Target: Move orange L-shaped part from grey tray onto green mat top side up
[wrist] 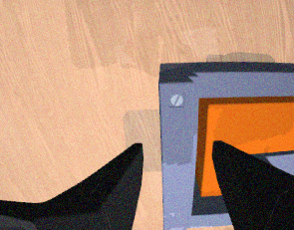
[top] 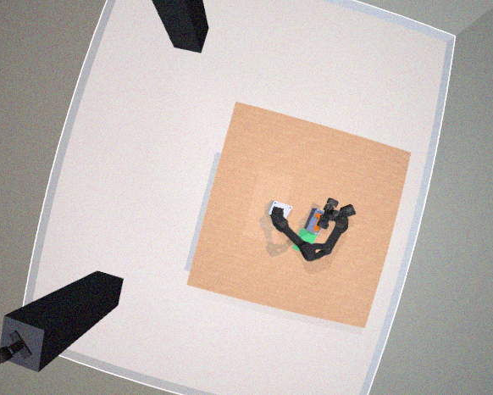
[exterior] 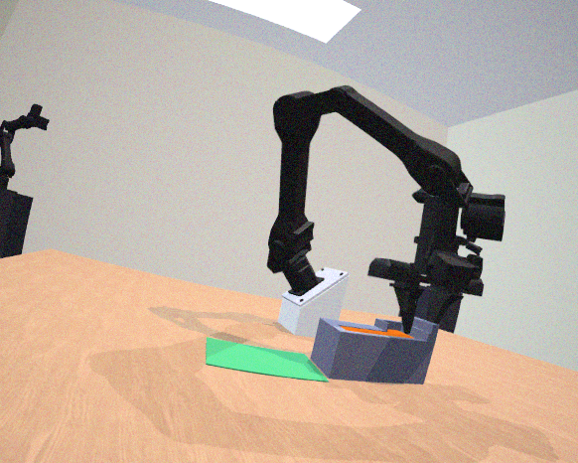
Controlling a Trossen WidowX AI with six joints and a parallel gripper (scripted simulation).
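Table: square top [top: 255, 144] [exterior: 105, 397] [wrist: 53, 99], pale orange-brown, fine wood grain; shadows across it.
Mat: green [top: 307, 235] [exterior: 259, 359], thin, lying beside the tray.
Tray: grey block [top: 310, 220] [exterior: 354, 356] [wrist: 179, 133], sits on the wood.
Arm base: white block [top: 285, 208] [exterior: 319, 313], near the tray, well inside the table edges.

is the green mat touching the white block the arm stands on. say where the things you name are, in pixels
Apart: the exterior view shows bare wood between the green mat [top: 307, 236] [exterior: 264, 359] and the white block [top: 285, 208] [exterior: 317, 311].
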